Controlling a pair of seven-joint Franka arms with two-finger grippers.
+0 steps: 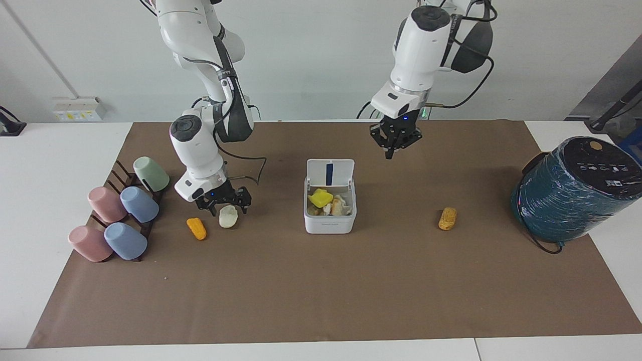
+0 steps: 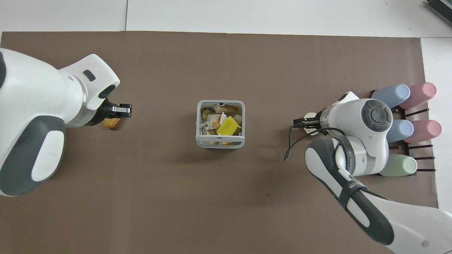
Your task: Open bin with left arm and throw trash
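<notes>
The white bin (image 1: 329, 226) stands mid-mat with its lid (image 1: 329, 173) upright and open; it holds a yellow piece and other scraps, as the overhead view (image 2: 220, 144) shows. My left gripper (image 1: 395, 150) is shut and empty, up in the air over the mat between the bin and an orange-yellow lump (image 1: 447, 218). My right gripper (image 1: 224, 203) is open, low over the cream-white lump (image 1: 228, 216), a finger on either side. Another orange lump (image 1: 196, 228) lies beside it, hidden under the right arm in the overhead view.
A large teal wrapped cylinder (image 1: 572, 193) stands at the left arm's end of the table. Several pastel cups (image 1: 120, 210) lie on a dark rack at the right arm's end, also in the overhead view (image 2: 402, 116). A brown mat (image 1: 321, 291) covers the table.
</notes>
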